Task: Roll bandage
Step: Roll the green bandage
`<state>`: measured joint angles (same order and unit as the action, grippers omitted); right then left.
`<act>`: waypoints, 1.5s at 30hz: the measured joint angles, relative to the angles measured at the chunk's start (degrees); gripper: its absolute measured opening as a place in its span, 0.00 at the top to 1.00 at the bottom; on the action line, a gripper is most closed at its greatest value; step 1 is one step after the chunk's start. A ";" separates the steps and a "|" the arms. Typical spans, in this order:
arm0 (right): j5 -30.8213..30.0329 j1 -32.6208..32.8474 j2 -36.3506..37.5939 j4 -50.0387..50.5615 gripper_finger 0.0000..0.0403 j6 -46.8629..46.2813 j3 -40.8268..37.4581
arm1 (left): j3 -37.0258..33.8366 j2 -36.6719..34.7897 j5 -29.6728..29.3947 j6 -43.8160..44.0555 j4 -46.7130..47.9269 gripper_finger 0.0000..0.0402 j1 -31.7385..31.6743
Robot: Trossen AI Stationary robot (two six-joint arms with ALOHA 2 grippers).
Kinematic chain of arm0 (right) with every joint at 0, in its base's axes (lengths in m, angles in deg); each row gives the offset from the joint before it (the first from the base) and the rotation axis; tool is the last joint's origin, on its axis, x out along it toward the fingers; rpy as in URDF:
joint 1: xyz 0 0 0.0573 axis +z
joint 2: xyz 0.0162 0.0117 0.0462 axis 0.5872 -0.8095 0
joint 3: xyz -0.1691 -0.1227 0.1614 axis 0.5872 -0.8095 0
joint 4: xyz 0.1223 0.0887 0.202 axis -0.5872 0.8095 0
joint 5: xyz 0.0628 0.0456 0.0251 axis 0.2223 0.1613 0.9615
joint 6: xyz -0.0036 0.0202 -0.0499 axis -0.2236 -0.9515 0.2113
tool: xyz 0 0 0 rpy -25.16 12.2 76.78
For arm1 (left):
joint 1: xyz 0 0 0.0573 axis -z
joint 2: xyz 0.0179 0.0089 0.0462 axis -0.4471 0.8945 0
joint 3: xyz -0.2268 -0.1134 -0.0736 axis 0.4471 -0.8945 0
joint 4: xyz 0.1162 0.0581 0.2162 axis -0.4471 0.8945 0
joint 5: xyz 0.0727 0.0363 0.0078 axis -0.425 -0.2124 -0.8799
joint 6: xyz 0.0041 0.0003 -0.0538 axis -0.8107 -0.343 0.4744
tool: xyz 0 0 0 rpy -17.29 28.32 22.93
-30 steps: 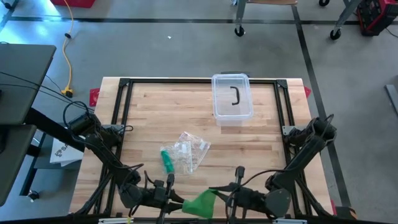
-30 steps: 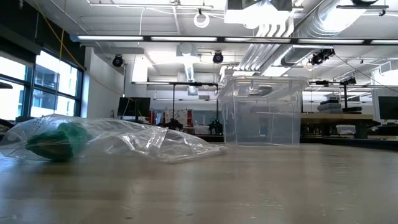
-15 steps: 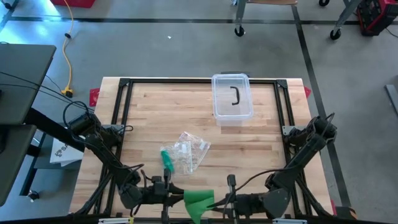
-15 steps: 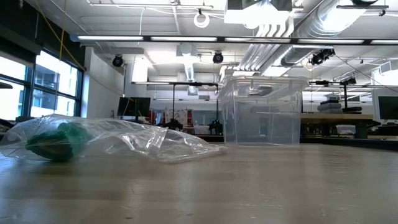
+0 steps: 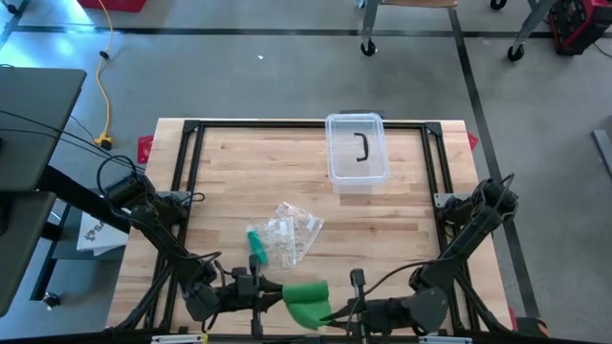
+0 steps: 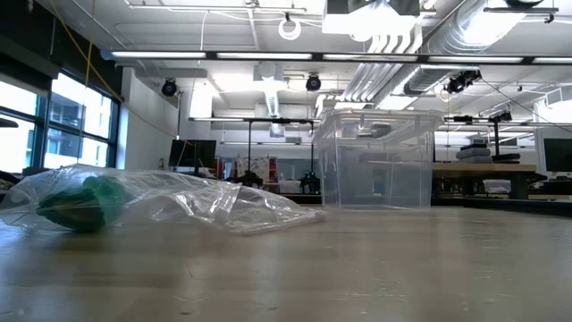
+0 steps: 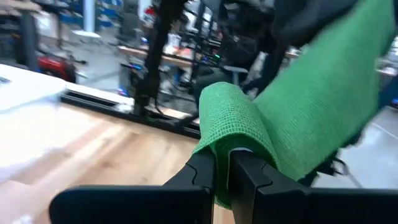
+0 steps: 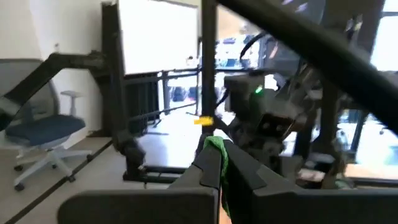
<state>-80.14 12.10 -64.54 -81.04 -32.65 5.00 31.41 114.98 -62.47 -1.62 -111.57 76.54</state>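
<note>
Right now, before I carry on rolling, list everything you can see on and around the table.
Bandage: one, green, held at the near table edge between both grippers.
Plastic bag: one, clear, mid-table, with a green roll at its left end.
Container: one, clear, dark handle on its lid, far side of table.
Table: one, light wood, black frame.
Cable: one, yellow, on the floor at far left.
Left gripper: shut on the bandage's rolled end.
Right gripper: shut on the bandage's free end.
</note>
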 joint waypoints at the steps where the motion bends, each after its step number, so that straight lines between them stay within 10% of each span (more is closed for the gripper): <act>1: -0.99 -0.02 0.00 -0.80 1.00 0.61 0.00 | 0.02 0.00 1.30 0.87 0.57 0.96 -0.16; 13: -16.21 -3.07 1.64 6.51 1.00 -2.08 0.00 | 0.02 0.20 14.55 8.47 4.95 0.96 -0.94; 25: -9.49 -9.50 1.70 38.92 1.00 -32.74 -0.48 | 0.02 0.28 15.76 0.41 -1.66 0.96 1.48; 45: -2.40 -7.77 1.36 37.88 0.97 -22.40 -0.55 | 0.02 0.37 10.98 -1.38 -4.35 0.96 2.47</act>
<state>-82.54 4.33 -63.18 -43.16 -55.05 4.45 31.43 115.36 -51.49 -3.00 -115.92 79.00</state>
